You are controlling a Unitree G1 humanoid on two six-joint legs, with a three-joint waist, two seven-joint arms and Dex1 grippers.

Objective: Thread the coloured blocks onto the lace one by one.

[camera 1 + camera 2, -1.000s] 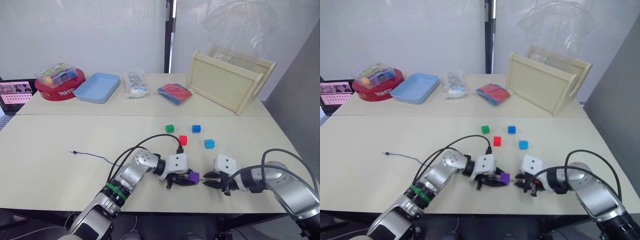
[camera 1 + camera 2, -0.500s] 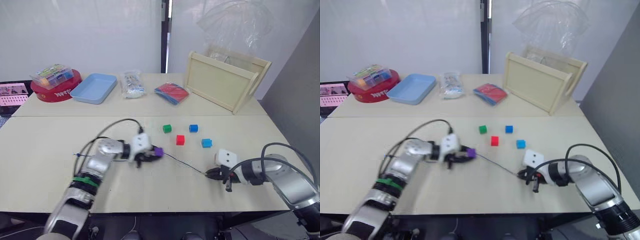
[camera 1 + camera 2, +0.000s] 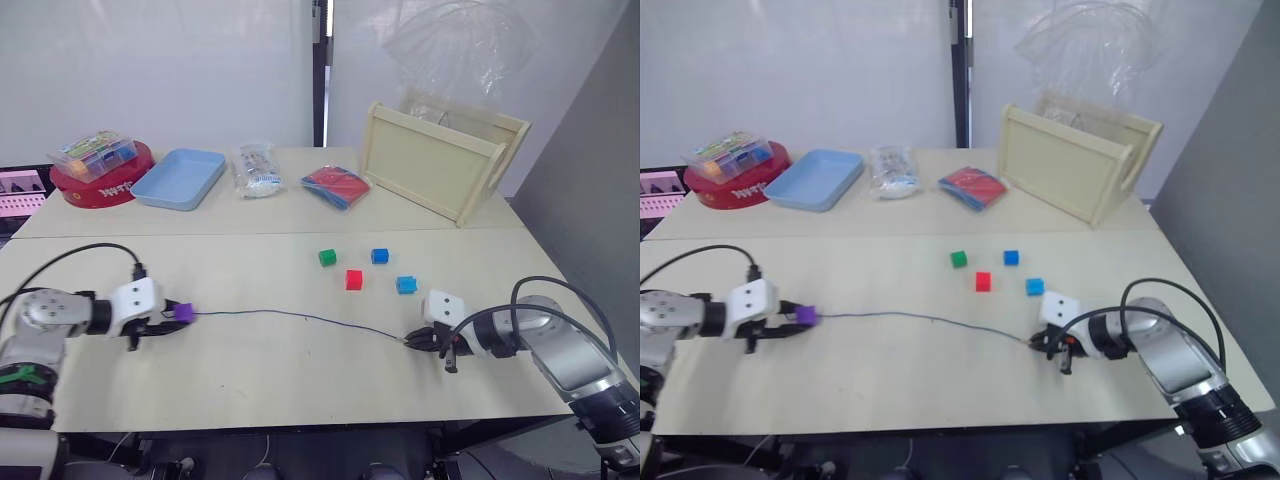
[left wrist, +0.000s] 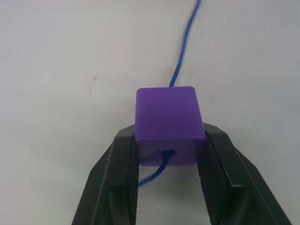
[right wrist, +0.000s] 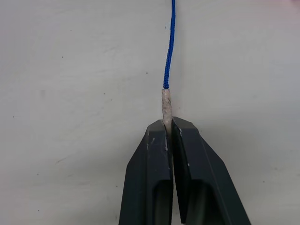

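First block on. My left gripper has its fingers closed against two opposite faces of the purple cube, out at my left side of the bench. The lace enters the near face of the cube through a small round hole and leaves the far side. From there it runs low across the bench to my right gripper, whose fingers are pressed nearly flat together on the pale stiff tip; a short stub of tip sticks out past them.

Judgement: purple is seated well down the line; four remain.
- green, red, dark blue and light blue lie loose in a small cluster mid-bench, closer to my right arm, apart from one another.
- Next move calls for letting go of purple, picking up one loose cube with its bore turned toward the tip, and lining the hole up on that stub. Tight aim; I cannot see any bore orientation on the loose four from here.

Materials:
- Cubes: smooth matte plastic, softly rounded edges.
- Lace: thin braided blue cord, limp.
- Tip: off-white, rigid, cylindrical, slightly scuffed.
- Bench: pale, faintly speckled.
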